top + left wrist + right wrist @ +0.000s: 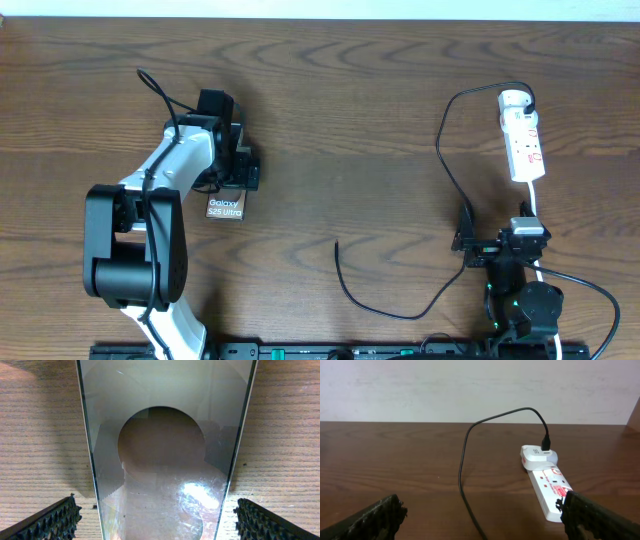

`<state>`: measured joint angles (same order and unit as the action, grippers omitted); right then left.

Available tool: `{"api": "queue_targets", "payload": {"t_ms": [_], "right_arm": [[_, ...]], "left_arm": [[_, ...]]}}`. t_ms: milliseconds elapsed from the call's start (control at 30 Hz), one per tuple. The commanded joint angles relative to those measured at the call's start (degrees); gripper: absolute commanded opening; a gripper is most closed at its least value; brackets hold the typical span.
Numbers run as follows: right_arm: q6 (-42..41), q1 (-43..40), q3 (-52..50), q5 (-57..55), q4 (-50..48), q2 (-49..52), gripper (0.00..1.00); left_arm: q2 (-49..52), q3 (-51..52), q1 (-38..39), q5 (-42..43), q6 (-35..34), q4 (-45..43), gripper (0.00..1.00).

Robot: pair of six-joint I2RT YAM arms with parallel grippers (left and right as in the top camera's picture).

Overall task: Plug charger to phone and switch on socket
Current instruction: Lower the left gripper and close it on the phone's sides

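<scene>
The left fingers (50,522), ribbed and black, stand released either side of the phone (165,460), a glossy reflective slab flat between them on the grained wooden tabletop (35,435), wrist pointing down. The right fingers (375,520) are spread too, held raised and level. The thin black charger (461,465) loops ahead between them to the oblong white socket (551,491) ahead-right.
</scene>
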<state>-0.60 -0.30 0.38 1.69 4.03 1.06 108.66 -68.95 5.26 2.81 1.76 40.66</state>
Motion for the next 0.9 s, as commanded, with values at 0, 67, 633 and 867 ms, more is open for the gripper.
{"api": "queue_targets", "payload": {"t_ms": [0,67,633,867], "right_arm": [[0.66,0.50,-0.04,-0.04,0.26,-0.24,0.99],[0.66,0.50,-0.04,-0.07,0.26,-0.24,0.99],[0.66,0.50,-0.04,-0.04,0.26,-0.24,0.99],[0.63,0.50,-0.04,-0.07,0.26,-0.24,0.99]], "left_arm": [[0.76,0.50,-0.31,-0.50,0.61,0.15,0.98],[0.79,0.50,-0.31,-0.50,0.61,0.15,0.98],[2.82,0.50,-0.31,-0.50,0.63,0.09,0.98],[2.82,0.50,-0.31,-0.52,1.11,0.17,0.98]]}}
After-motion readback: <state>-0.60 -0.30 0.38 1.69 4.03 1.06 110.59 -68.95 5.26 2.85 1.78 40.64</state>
